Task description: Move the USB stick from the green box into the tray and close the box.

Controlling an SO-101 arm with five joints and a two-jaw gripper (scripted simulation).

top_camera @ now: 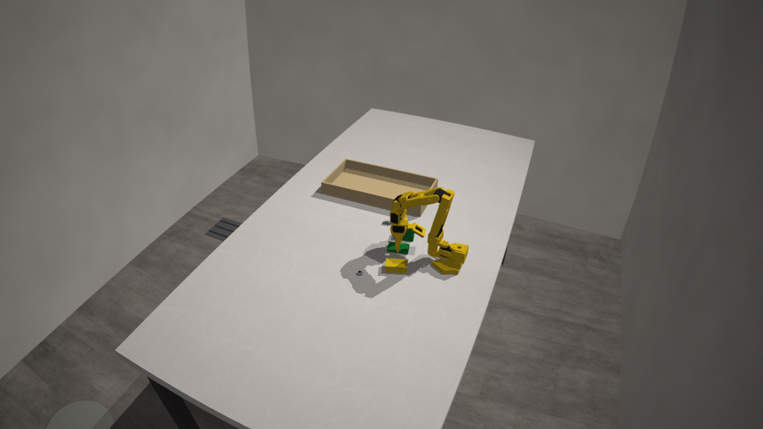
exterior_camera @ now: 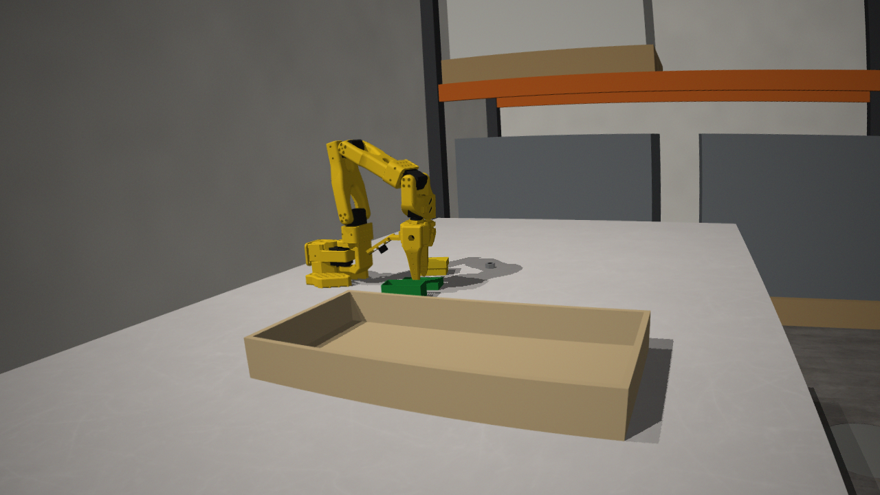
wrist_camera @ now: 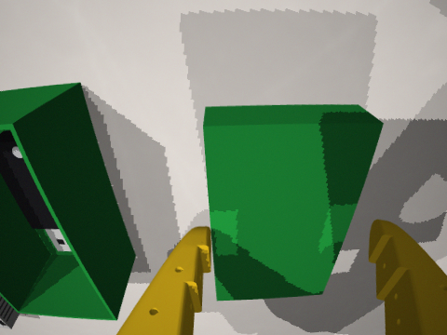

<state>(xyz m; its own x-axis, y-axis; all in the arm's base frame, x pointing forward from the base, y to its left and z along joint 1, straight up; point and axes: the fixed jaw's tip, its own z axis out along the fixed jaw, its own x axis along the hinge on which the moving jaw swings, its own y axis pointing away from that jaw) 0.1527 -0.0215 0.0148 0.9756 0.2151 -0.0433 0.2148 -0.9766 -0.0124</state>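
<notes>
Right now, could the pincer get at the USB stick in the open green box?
Probably yes. The box sits open with nothing over the stick, right beside the pincer. The pincer is open astride the lid, so it must lift clear and shift sideways; the walls may crowd its fingers.

Wrist view: green box base [wrist_camera: 59, 205] w/ USB stick [wrist_camera: 32, 193] cut by left edge; end effector tips in frame.

The yellow arm [exterior_camera: 352, 184] rises from its base, bends sharply at the elbow and drops its wrist straight down; the gripper [wrist_camera: 292, 267] points at the worktop, fingers parted, gripping nothing; one finger shows left, the other right in the wrist view.
</notes>
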